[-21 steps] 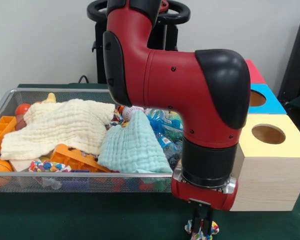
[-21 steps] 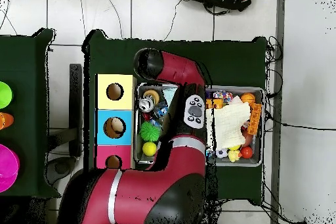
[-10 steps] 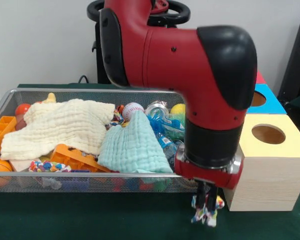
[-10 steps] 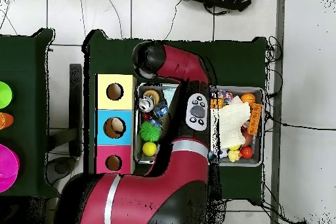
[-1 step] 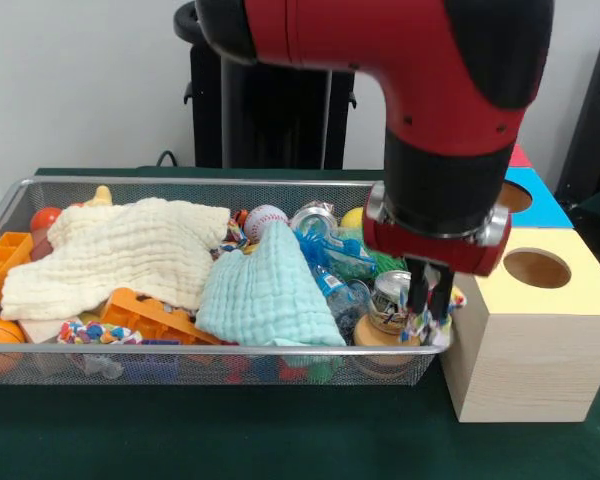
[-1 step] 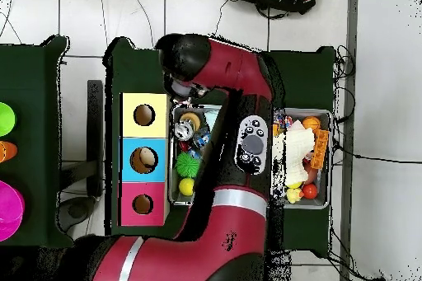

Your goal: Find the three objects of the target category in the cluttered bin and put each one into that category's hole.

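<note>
My gripper (image 5: 427,312) hangs over the bin's front right corner, beside the yellow-topped wooden box (image 5: 570,300). It is shut on a multicoloured rope toy (image 5: 426,327), which dangles between the fingers (image 5: 412,294). The box's round hole (image 5: 536,268) lies to the right of the gripper, a little above the toy. The wire bin (image 5: 180,181) holds a second rope toy (image 5: 95,332) at its front left. In the overhead view the arm's wrist (image 6: 185,62) hides the gripper and the toy.
A cream cloth (image 5: 120,250) and a mint cloth (image 5: 265,290) cover much of the bin. A baseball (image 5: 266,220), a can (image 5: 390,298), an orange tray (image 5: 150,315) and balls show around them. Blue (image 5: 540,205) and red (image 5: 510,148) boxes stand behind the yellow one (image 6: 132,105).
The gripper has risen from the table in front of the bin with the rope toy. It has also shifted slightly right, up to the level of the bin's rim beside the yellow box.
</note>
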Motion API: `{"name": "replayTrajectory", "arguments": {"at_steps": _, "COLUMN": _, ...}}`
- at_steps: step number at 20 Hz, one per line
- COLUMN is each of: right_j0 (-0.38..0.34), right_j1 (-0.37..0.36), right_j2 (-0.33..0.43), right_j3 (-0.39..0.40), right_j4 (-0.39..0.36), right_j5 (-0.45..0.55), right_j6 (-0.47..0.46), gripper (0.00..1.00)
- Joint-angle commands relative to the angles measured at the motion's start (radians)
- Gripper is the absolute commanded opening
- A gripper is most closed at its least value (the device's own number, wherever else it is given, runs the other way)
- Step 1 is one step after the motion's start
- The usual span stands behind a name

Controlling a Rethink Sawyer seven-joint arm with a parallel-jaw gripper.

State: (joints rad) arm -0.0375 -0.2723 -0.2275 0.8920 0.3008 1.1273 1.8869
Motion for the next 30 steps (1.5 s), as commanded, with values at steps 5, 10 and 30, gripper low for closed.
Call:
{"name": "replayTrajectory", "arguments": {"at_steps": 5, "right_j0": 0.048, "right_j1": -0.222, "right_j2": -0.029, "right_j3": 0.217, "right_j4": 0.046, "right_j5": 0.063, "right_j6": 0.315, "gripper": 0.00}}
{"name": "replayTrajectory", "arguments": {"at_steps": 10, "right_j0": 0.090, "right_j1": -0.284, "right_j2": -0.059, "right_j3": 0.309, "right_j4": 0.065, "right_j5": 0.018, "right_j6": 0.350, "gripper": 0.00}}
{"name": "replayTrajectory", "arguments": {"at_steps": 30, "right_j0": 0.142, "right_j1": -0.327, "right_j2": -0.033, "right_j3": 0.536, "right_j4": 0.122, "right_j5": -0.258, "right_j6": 0.340, "gripper": 0.00}}
